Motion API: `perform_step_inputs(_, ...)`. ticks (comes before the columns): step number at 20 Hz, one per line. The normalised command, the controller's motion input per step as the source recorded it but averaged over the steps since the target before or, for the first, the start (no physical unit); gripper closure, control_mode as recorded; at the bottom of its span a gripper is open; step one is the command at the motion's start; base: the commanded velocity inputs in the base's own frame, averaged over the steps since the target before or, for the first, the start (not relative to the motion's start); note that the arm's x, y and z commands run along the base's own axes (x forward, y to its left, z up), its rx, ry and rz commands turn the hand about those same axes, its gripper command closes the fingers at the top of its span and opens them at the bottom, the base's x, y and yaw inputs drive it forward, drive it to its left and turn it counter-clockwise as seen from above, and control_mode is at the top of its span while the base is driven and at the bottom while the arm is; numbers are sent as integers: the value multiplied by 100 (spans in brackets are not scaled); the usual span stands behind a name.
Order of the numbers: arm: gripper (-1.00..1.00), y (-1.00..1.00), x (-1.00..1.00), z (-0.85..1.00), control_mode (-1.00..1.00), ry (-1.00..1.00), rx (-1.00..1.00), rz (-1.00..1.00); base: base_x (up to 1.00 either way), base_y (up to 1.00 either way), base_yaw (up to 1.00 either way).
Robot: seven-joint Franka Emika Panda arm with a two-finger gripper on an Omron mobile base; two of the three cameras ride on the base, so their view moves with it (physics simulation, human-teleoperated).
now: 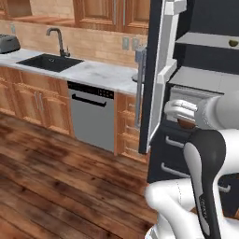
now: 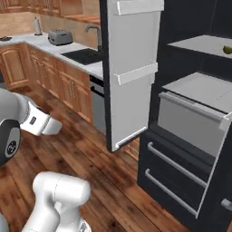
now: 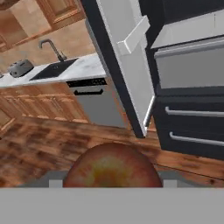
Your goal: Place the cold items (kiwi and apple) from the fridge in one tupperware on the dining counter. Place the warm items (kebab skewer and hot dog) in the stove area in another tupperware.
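A red-and-yellow apple (image 3: 111,168) sits between my fingertips at the bottom of the hand view, with my gripper (image 3: 112,181) shut on it. In the left base view the gripper (image 1: 183,116) hangs in front of the open fridge with the apple (image 1: 187,124) just under the white hand. A small greenish kiwi (image 2: 226,49) lies on the upper fridge shelf, also seen as the kiwi (image 1: 233,43) at the far right. The tupperware, kebab skewer and hot dog are out of view.
The fridge door (image 2: 131,72) stands open to my left. Fridge drawers (image 2: 174,167) lie below the shelves. A counter with sink (image 1: 50,61), tap and toaster (image 2: 60,37) runs leftwards, with a dishwasher (image 1: 91,114) under it. Wooden floor (image 1: 56,186) stretches in front.
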Motion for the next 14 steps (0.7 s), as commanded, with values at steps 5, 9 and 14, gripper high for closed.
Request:
perform_step_inputs(5, 100, 0, 0, 0, 100, 0, 0, 0, -69, 20, 80)
perform_step_inputs(9, 100, 0, 0, 0, 100, 0, 0, 0, -71, 2, 76)
perform_step_inputs(14, 100, 0, 0, 0, 100, 0, 0, 0, -69, 0, 69)
